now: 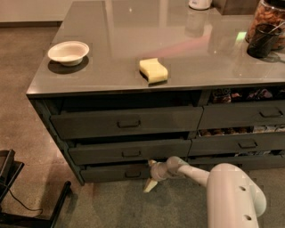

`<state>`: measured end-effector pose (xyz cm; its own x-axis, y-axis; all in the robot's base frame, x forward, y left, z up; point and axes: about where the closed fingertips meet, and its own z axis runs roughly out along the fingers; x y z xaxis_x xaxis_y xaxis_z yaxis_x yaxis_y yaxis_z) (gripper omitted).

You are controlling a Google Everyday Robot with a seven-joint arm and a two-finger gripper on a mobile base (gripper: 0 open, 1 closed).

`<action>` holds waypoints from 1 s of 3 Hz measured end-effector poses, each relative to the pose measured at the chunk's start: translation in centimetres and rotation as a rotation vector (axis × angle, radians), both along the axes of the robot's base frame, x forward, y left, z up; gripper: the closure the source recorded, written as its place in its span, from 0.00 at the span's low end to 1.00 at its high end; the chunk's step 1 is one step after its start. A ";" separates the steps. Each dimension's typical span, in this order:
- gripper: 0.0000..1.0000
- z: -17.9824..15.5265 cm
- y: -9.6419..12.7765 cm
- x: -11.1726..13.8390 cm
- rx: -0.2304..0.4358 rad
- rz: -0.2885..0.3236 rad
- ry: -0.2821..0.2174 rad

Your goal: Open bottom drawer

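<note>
We find the hand [149, 176] low at the cabinet's foot, fingers [149, 186] spread wide and gripping nothing, just right of the small dark pull [132, 174] on the bottom drawer [104, 173] — the slim, matte grey front beneath the taller drawers [89, 153]. We judge the approach nearly done; next the hand must close on that shallow rectangular pull and draw straight back. Above, the glossy worktop [111, 40] carries a white bowl [68, 52] and a yellow sponge [153, 70].

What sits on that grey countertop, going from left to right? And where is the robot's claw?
White bowl → yellow sponge → white container at the far edge → glass jar. The gripper is below the countertop, open, at the bottom drawer, right of its pull.
</note>
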<state>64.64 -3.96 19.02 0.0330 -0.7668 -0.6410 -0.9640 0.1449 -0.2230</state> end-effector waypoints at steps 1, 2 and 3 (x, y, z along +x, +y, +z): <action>0.00 -1.0 0.7 0.6 -0.024 0.014 0.009; 0.00 -2.9 1.0 1.4 -0.065 0.008 0.026; 0.00 -2.9 1.0 1.3 -0.065 0.008 0.026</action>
